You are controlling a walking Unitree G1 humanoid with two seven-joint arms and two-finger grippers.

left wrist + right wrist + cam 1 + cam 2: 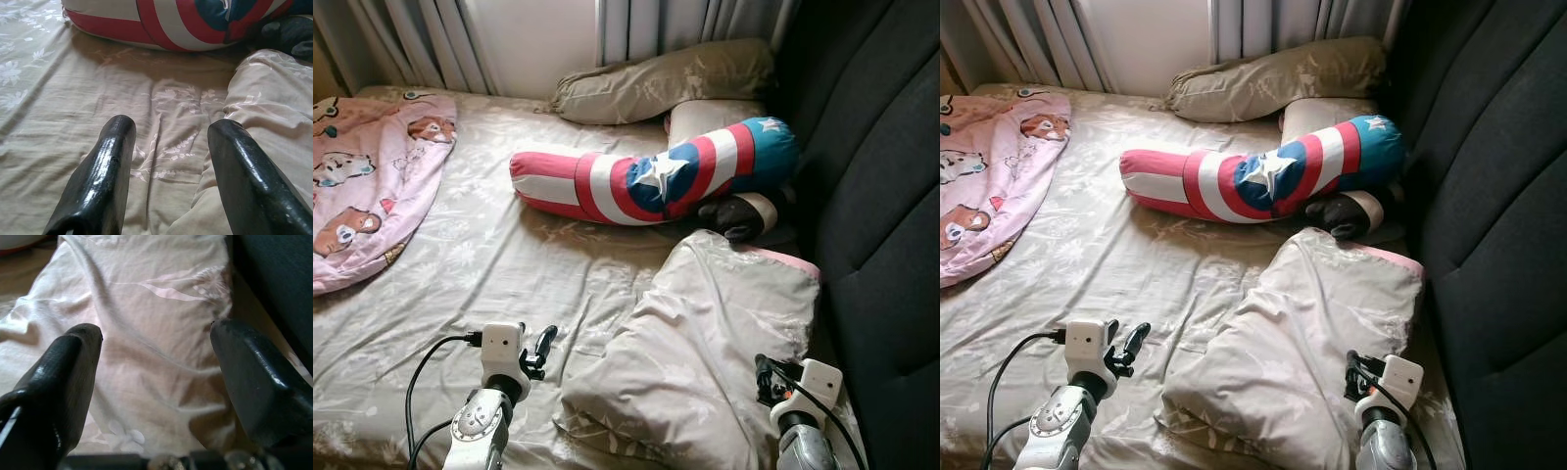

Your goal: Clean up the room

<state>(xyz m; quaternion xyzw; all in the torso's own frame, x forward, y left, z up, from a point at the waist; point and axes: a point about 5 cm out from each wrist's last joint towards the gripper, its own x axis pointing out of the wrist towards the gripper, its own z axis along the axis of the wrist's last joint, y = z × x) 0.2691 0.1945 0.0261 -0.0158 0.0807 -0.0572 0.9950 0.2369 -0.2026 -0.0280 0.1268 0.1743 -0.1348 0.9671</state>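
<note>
bed: beige floral sheet (pixel 480 274), dark headboard (pixel 891 215) along its right edge
pillow: crumpled beige pillow (pixel 695 343) lies at the bed's near right corner, against the headboard; long axis is judged to run from the near edge toward the far right corner
left gripper (pixel 540 351): held over the sheet just beside the pillow's left edge; fingers apart, nothing between them (wrist view shows the pillow edge under one fingertip (pixel 239 152))
right gripper (pixel 766 377): held over the pillow's near right corner, beside the headboard; fingers spread, empty
key relation: pillow is bracketed by both grippers, so a two-arm lift is judged likely; the right one is closer, already above the fabric
other clutter: striped star bolster (pixel 646 176) across mid-bed, dark bundle (pixel 739 215) touching its right end, second pillow (pixel 656 83) at the far edge, pink cartoon blanket (pixel 367 176) at the left edge
</note>
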